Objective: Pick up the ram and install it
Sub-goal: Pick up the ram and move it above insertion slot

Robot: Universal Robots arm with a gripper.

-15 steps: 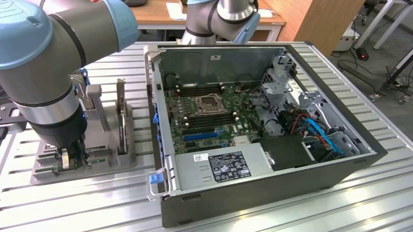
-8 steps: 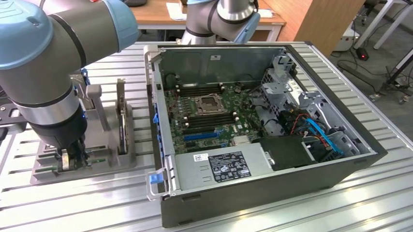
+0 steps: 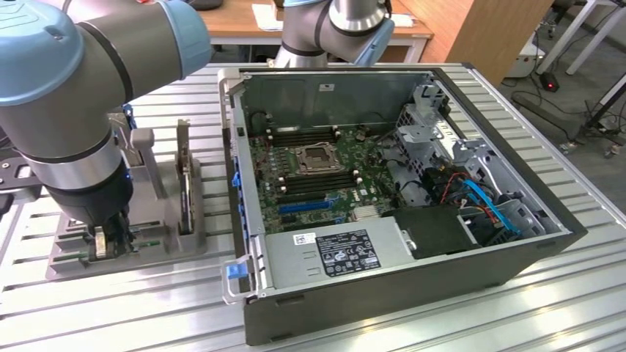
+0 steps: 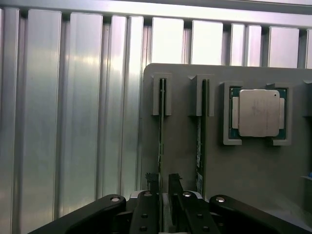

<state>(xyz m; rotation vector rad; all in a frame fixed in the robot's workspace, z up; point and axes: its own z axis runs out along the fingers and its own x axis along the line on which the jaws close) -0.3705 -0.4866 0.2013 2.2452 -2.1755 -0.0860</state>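
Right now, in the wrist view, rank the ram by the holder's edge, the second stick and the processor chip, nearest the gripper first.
1. The ram, in the edge slot, in line with the gripper.
2. The second stick, in the neighbouring slot.
3. The processor chip, in its square recess past both slots.

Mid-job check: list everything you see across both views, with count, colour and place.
ram sticks: two, dark green, on edge in the fixture's slots
processor chip: one, silver, in the fixture's square pocket
fixture: one, grey, on the table at the exterior view's left of the case
computer case: one, dark grey, open, mid-table
motherboard: one, green, inside the case
power supply: one, silver, inside the case
table: one, ribbed aluminium
gripper: one, black, mostly shut, astride one ram stick
arm: one, blue-grey, above the fixture
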